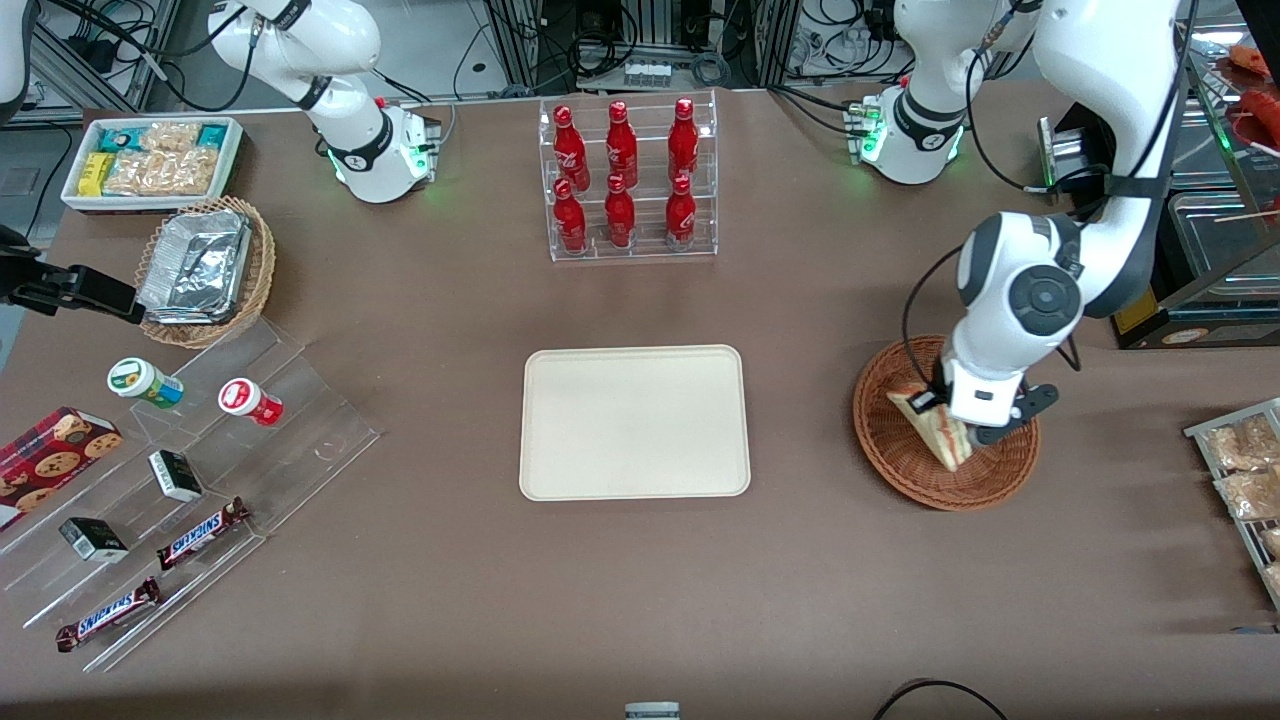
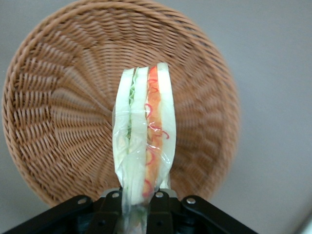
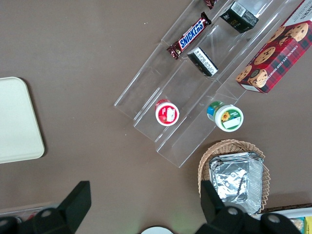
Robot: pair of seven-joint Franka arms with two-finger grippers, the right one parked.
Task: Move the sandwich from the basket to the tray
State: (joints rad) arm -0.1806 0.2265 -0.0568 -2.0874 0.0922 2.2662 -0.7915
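Observation:
My left gripper (image 1: 958,428) is shut on the sandwich (image 1: 938,428), a pale bread wedge in clear film, and holds it over the reddish-brown woven basket (image 1: 900,470). In the left wrist view the sandwich (image 2: 145,141) stands on edge, with green and red filling along its cut side. Its lower end is pinched between the black fingers (image 2: 111,207) of the gripper (image 2: 139,202). The whole round basket (image 2: 63,122) shows below it with nothing else inside. The cream-beige tray (image 1: 634,421) lies flat at the table's middle, toward the parked arm from the basket. Its corner (image 3: 17,122) shows in the right wrist view.
A clear rack of red bottles (image 1: 627,180) stands farther from the front camera than the tray. Toward the parked arm's end are a stepped acrylic stand (image 1: 200,480) with snack bars and cups, a tan basket of foil containers (image 1: 205,270) and a white snack bin (image 1: 152,160). Packets on a rack (image 1: 1240,470) sit at the working arm's end.

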